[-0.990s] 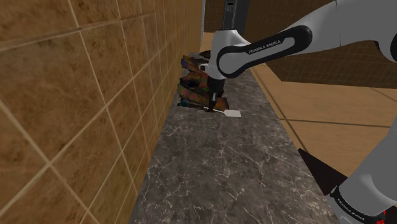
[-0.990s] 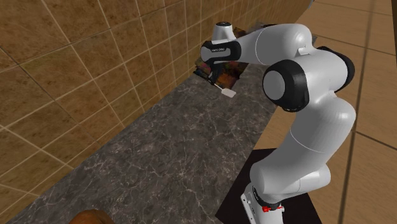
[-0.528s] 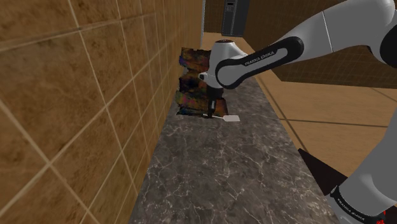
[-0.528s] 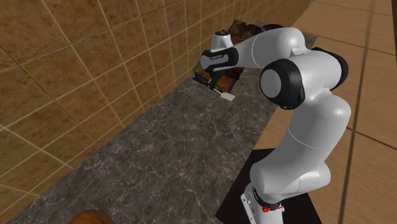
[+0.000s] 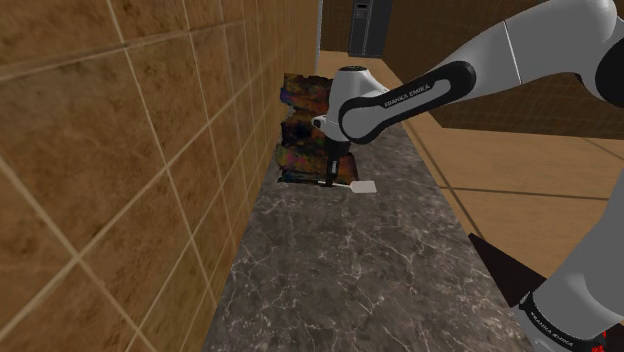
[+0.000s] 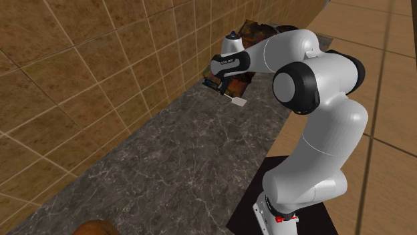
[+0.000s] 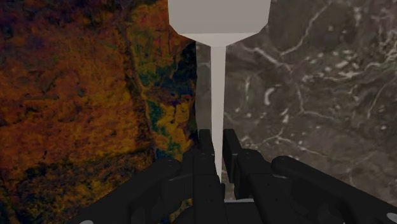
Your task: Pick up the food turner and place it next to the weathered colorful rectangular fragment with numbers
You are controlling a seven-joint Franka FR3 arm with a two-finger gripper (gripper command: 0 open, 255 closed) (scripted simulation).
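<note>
The food turner is plain pale grey, with a thin handle (image 7: pixel 217 95) and a flat blade (image 7: pixel 218 16). My gripper (image 7: pixel 217 149) is shut on the handle, and the fingers (image 7: pixel 205 149) clasp it from both sides. The blade (image 5: pixel 362 188) sticks out low over the dark marble counter (image 5: pixel 340 270), below my gripper (image 5: pixel 330 178). The weathered colorful fragment (image 5: pixel 300 130) leans against the tiled wall, just beside the turner. In the wrist view its orange, yellow and dark surface (image 7: pixel 76 108) lies right next to the handle. The second exterior view shows the blade (image 6: pixel 236 101) under my gripper (image 6: pixel 219 88).
A brown tiled wall (image 5: pixel 130 150) borders the counter on the shoulder view's left. The counter's open edge (image 5: pixel 455 215) drops to a wooden floor (image 5: pixel 540 190). A dark tall unit (image 5: pixel 368 28) stands at the far end. A brown object (image 6: pixel 93 228) sits at the counter's near end.
My gripper has carried the turner down and toward the shoulder view's left, closer to the fragment's base. In the last half second it has barely moved.
</note>
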